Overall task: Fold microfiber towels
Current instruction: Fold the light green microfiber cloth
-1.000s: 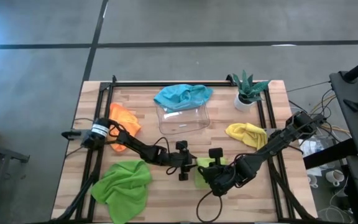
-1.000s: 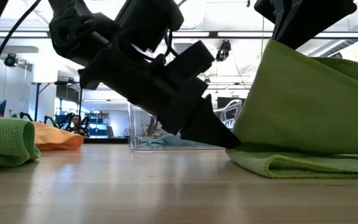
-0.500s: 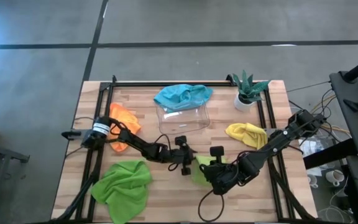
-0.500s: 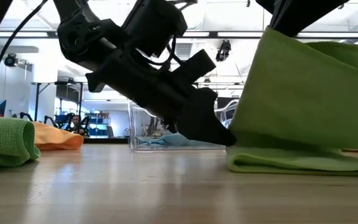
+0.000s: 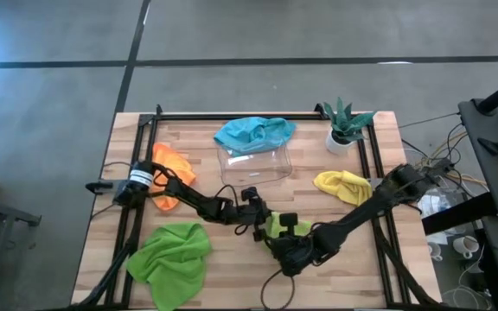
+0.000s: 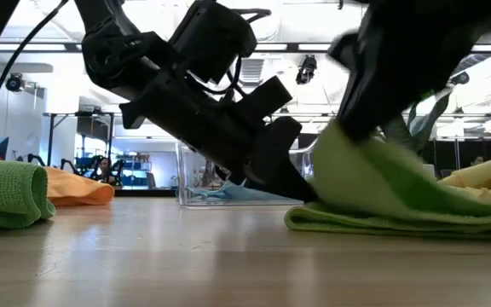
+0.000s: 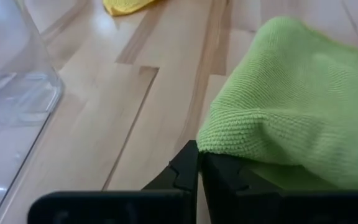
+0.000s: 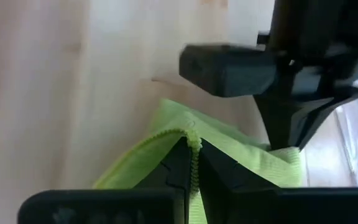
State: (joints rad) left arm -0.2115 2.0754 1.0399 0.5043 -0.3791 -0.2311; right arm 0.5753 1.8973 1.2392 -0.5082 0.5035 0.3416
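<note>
A lime green microfiber towel [image 5: 282, 226] lies near the table's middle, partly doubled over, with its lower layer flat on the wood [image 6: 373, 223]. My right gripper [image 8: 191, 149] is shut on it from the near right. My left gripper [image 7: 197, 155] is shut and comes in low from the left, its tips at the towel's left fold [image 6: 307, 193]. A second lime green towel [image 5: 175, 257] lies crumpled at the near left. An orange towel [image 5: 173, 164], a teal one [image 5: 253, 132] and a yellow one [image 5: 342, 184] lie farther back. My left gripper touches the towel's rounded fold [image 7: 229, 134] with its shut tips, coming slanting down from the table's left. The fold lies over one finger. Whether any cloth is caught between the fingers, I cannot tell. My right gripper pinches the towel's stitched hem [image 8: 192, 138] between its two fingers, slanting down from above. The cloth slopes away from the fingers down to the table, slack.
A clear plastic tray [image 5: 256, 164] stands just behind the left gripper, with the teal towel at its far side. A small potted plant [image 5: 346, 125] stands at the far right. Black rails [image 5: 232, 116] border the table. Bare wood shows along the near edge.
My left gripper has shut at the towel's left fold after edging toward it. My right gripper has gone down and toward the table's left with the hem. The towel's raised flap, which stood tall, has sunk low over the layer that stayed on the table.
</note>
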